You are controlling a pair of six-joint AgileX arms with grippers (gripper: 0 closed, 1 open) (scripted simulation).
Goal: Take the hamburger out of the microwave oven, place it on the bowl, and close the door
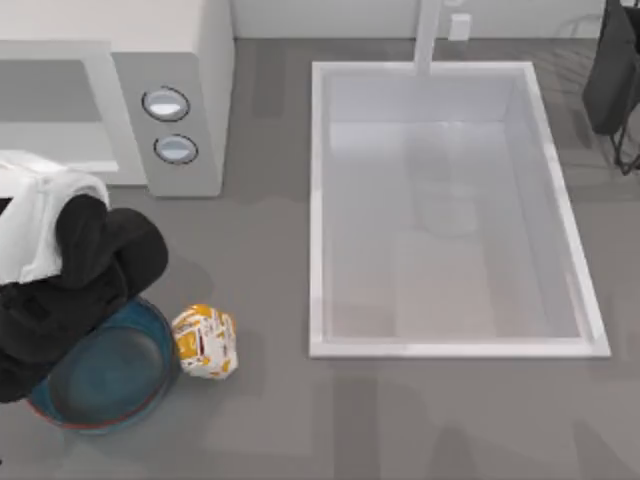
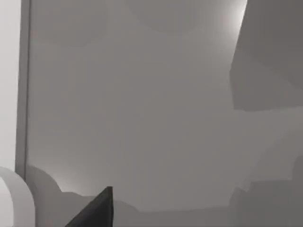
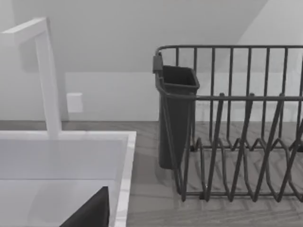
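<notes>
While the hamburger [image 1: 205, 342] lies on the table touching the bowl [image 1: 105, 370] — not in it — the left arm [image 1: 70, 270] must regrasp it; finger state cannot be told.

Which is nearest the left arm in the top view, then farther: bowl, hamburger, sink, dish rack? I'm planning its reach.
1. Bowl, partly under the left arm, front left.
2. Hamburger, on the table beside the bowl.
3. Sink, centre.
4. Dish rack, far right corner.

grey flat surface [image 2: 142, 104] | white edge [image 2: 9, 85] | dark tool tip [image 2: 97, 213]
</notes>
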